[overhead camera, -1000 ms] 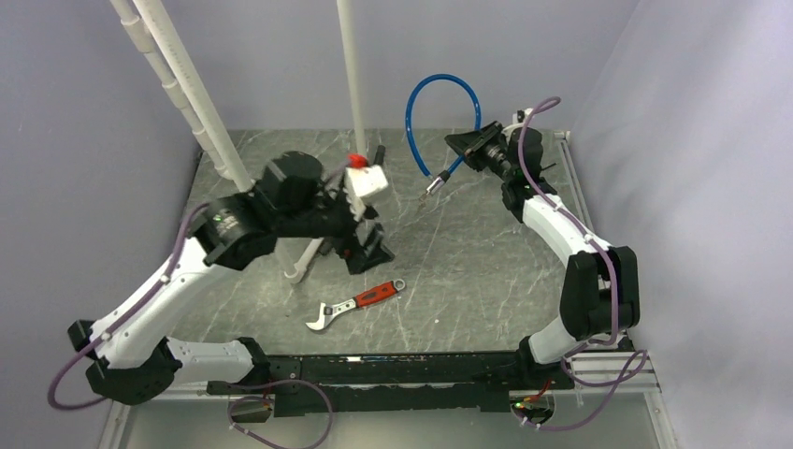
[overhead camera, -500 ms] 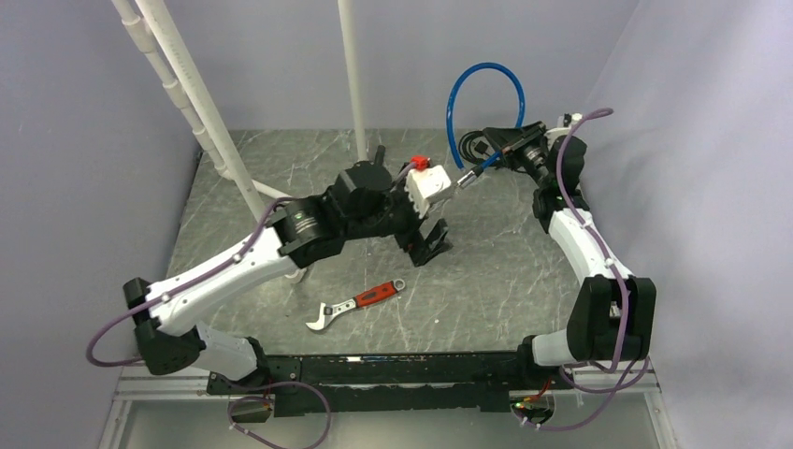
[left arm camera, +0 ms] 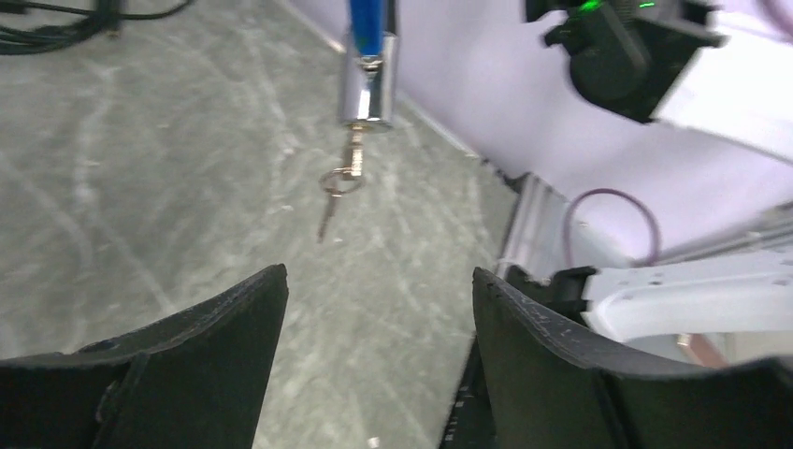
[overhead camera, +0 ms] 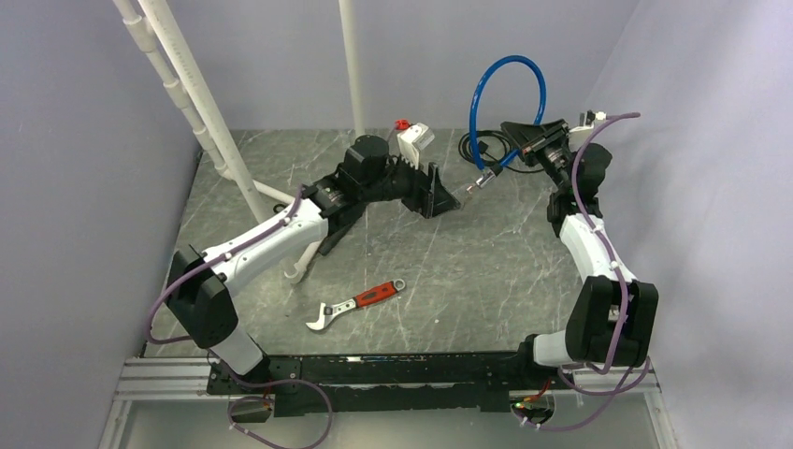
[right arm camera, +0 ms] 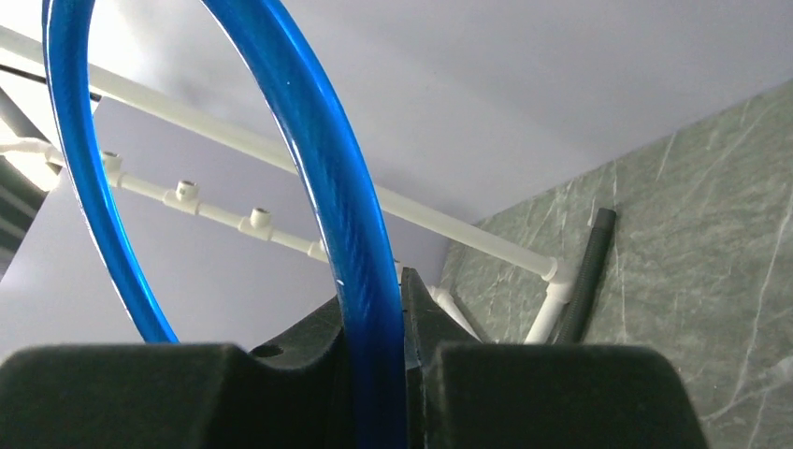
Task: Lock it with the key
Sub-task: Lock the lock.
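While the right arm holds the lock aloft: right gripper (right arm camera: 374,327) is clamped on the blue cable (right arm camera: 318,168), fingers pinching the loop low down so the rest arches up and over above it.
Lock position: right of the table's centre, lifted off the surface; the chrome lock barrel (left arm camera: 367,89) hangs at the cable's end, pointing down and left towards the other arm.
Key: the key (left arm camera: 353,154) sits in the barrel's lower end, with a ring and a spare key (left arm camera: 324,213) dangling free beneath it.
Why held so: judged, hanging the barrel in open air presents the key head-on to the left arm and leaves room all round for a twist.
Left gripper (left arm camera: 374,290): jaws spread wide, nothing between them, aimed at the barrel from the left and near it, not touching.
Step in hand: approach to the key; the grasp is not yet made.
Next move needs: fingers closing on the key's bow, not the loose ring, then a turn about the barrel's axis.
Risk: the barrel hangs on flexible cable, so it may swing away on contact.
Bystander: a red-handled wrench (overhead camera: 355,304) lies near centre, well apart from both arms.
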Motion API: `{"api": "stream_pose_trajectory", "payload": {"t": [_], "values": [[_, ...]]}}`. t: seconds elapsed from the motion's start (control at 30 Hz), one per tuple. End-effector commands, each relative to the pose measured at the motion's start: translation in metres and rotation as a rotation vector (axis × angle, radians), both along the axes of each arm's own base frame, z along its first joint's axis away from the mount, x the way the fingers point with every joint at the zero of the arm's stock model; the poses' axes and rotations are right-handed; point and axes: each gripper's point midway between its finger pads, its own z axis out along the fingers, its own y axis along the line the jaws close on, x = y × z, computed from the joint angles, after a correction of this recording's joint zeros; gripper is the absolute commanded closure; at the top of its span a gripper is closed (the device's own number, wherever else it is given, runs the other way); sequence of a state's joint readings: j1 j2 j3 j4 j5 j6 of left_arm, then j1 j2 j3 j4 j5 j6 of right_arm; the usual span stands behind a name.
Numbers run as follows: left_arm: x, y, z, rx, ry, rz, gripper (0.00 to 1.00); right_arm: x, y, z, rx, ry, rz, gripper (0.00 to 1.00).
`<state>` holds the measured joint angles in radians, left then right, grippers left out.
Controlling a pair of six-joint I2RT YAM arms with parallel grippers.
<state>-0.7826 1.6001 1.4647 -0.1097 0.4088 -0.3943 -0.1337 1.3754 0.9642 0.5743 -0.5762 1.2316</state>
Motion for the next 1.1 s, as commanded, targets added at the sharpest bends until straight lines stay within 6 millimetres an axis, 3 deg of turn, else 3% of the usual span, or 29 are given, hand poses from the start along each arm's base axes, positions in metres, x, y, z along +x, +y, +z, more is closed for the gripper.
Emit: {"api": "stream_pose_trajectory", "payload": {"t": [0.0, 0.37, 0.7, 1.07], "values": [[-0.017, -0.017, 0.039, -0.207, 0.013, -0.108, 0.24, -0.016, 0.004, 0.032, -0.001, -0.168, 0.078, 1.00], [0.002, -0.022, 0.015, -0.235, 0.050, -0.074, 0.36, -0.028, 0.006, 0.027, 0.058, -0.166, 0.097, 1.00], [0.003, -0.028, 0.002, -0.224, 0.093, -0.089, 0.43, -0.034, 0.006, 0.018, 0.082, -0.141, 0.083, 1.00], [0.007, -0.038, -0.012, -0.202, 0.153, -0.102, 0.44, -0.033, 0.011, 0.019, 0.092, -0.144, 0.097, 1.00]]}}
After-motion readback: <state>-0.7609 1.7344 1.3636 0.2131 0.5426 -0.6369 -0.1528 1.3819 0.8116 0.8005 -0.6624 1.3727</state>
